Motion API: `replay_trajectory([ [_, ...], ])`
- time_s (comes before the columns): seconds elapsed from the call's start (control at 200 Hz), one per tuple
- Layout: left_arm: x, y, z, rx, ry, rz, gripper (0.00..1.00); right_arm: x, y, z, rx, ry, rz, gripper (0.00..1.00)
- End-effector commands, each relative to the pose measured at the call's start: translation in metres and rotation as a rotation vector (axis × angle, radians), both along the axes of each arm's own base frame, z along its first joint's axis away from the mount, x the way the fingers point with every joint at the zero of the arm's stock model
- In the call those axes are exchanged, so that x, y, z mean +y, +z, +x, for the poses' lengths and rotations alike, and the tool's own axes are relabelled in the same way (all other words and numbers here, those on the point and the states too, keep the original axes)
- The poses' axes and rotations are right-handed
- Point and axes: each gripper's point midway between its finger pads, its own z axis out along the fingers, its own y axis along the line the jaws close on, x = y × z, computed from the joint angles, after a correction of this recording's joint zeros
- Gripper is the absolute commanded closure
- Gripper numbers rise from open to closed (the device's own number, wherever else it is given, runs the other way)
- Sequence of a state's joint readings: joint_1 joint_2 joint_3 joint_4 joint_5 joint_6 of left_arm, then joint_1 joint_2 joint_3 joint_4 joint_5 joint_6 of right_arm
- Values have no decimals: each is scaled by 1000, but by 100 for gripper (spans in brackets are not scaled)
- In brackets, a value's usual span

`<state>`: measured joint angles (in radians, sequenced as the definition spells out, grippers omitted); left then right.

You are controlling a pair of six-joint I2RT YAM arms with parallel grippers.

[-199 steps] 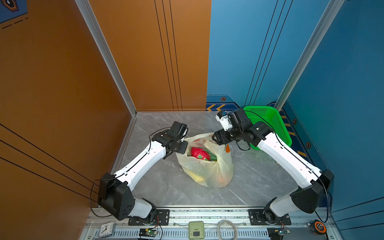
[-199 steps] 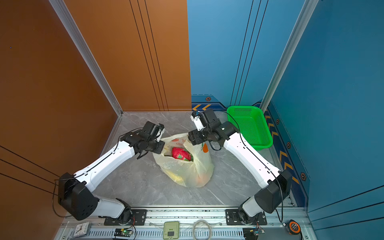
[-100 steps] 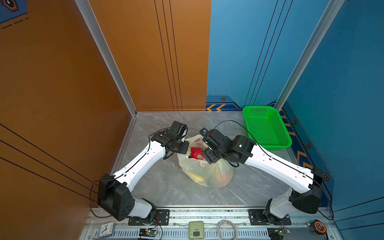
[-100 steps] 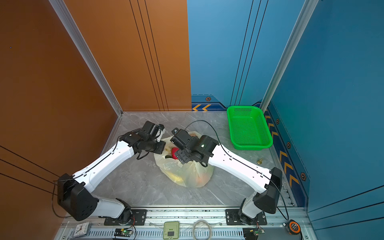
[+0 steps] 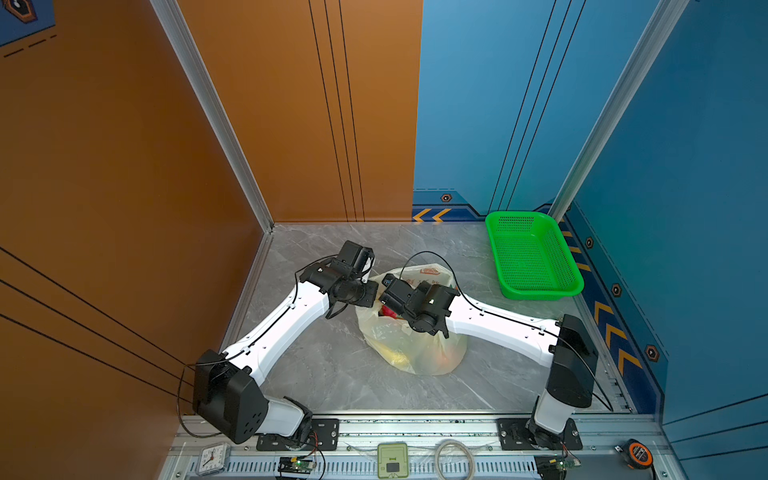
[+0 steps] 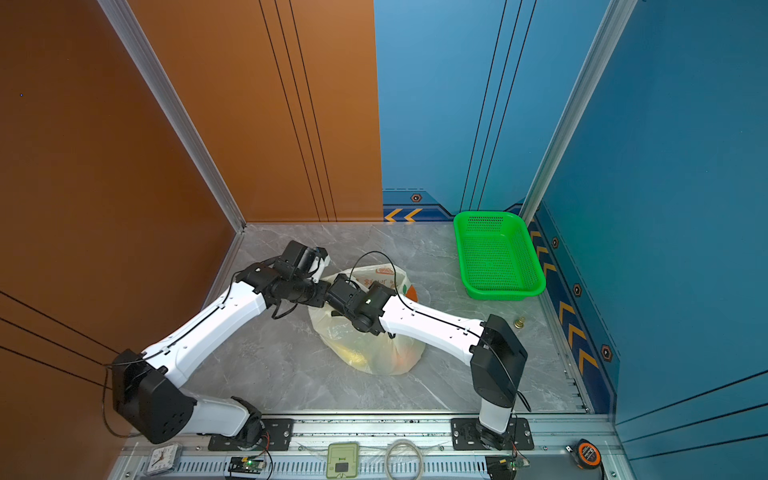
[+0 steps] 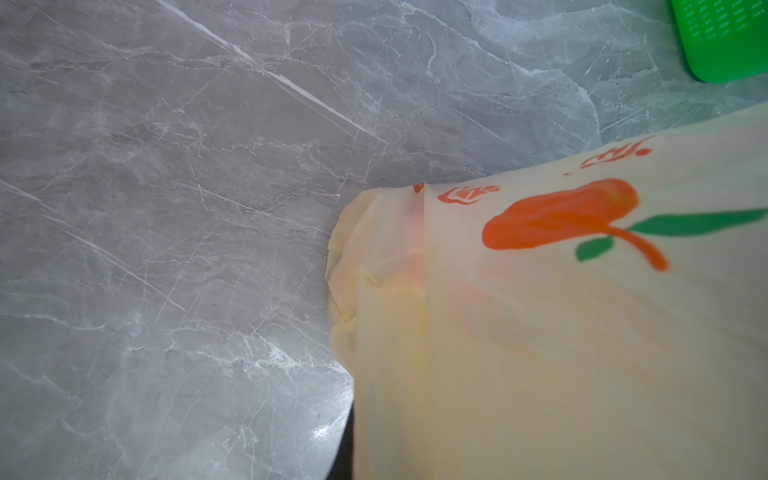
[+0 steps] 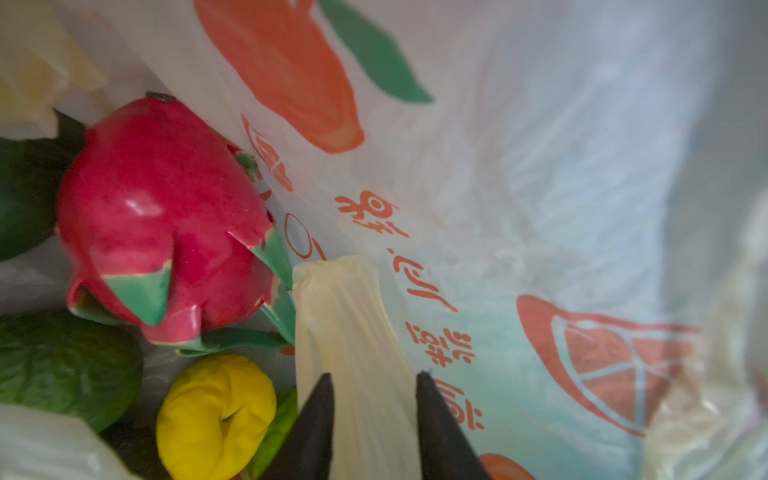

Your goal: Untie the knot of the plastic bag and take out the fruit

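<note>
The right arm has swung from beside the green basket (image 5: 533,286) into the bag's mouth. The plastic bag (image 5: 415,353) lies on the desk (image 5: 324,374) at the centre of both top views. The right fingers (image 8: 316,415) are closing around a bunched handle strip (image 8: 345,316) at the lower middle of the wrist view, beside 1 dragon fruit (image 8: 166,208). The left fingers (image 5: 371,292) are clenched at the rim. The film looks thin, limp and slippery, so the bunched strip should hold better than the loose wall.

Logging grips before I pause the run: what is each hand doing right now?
Left hand: closed, apparently gripping the rim of the plastic bag.
Right hand: closing around the bag's pale-yellow handle strip.
</note>
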<state>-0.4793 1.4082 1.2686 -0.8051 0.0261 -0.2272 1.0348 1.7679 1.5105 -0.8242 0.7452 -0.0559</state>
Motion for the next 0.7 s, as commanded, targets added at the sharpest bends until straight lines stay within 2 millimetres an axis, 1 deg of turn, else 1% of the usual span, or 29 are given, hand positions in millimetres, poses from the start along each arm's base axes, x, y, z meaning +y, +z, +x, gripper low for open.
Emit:
replay_trajectory([
  [0.0, 2, 15, -3, -18, 10, -35, 100, -8, 22, 4, -79, 3, -15, 90],
  [0.065, 2, 14, -4, -14, 11, -38, 100, -12, 27, 0, -70, 9, 11, 96],
  [0.145, 0, 15, -6, -8, 11, -57, 100, -23, 29, -6, -21, -7, 71, 95],
  [0.165, -1, 16, -6, -7, 9, -67, 100, -25, 30, -7, -3, -10, 96, 91],
  [0.185, -2, 17, -8, -4, 8, -74, 100, -27, 30, -9, 15, -10, 117, 85],
  [0.225, -4, 18, -11, 6, 4, -96, 100, -31, 32, -14, 49, -6, 156, 70],
  [0.275, -9, 18, -16, 21, -4, -122, 100, -30, 34, -22, 95, 18, 202, 52],
  [0.355, -14, 19, -26, 53, -8, -161, 100, -24, 43, -33, 144, 51, 260, 34],
  [0.431, -18, 20, -35, 77, -7, -202, 100, -15, 51, -43, 190, 78, 322, 25],
  [0.531, -23, 26, -45, 94, -2, -253, 100, -4, 54, -53, 230, 114, 353, 18],
  [0.696, -27, 34, -53, 90, -1, -287, 100, 5, 39, -61, 259, 166, 317, 15],
])
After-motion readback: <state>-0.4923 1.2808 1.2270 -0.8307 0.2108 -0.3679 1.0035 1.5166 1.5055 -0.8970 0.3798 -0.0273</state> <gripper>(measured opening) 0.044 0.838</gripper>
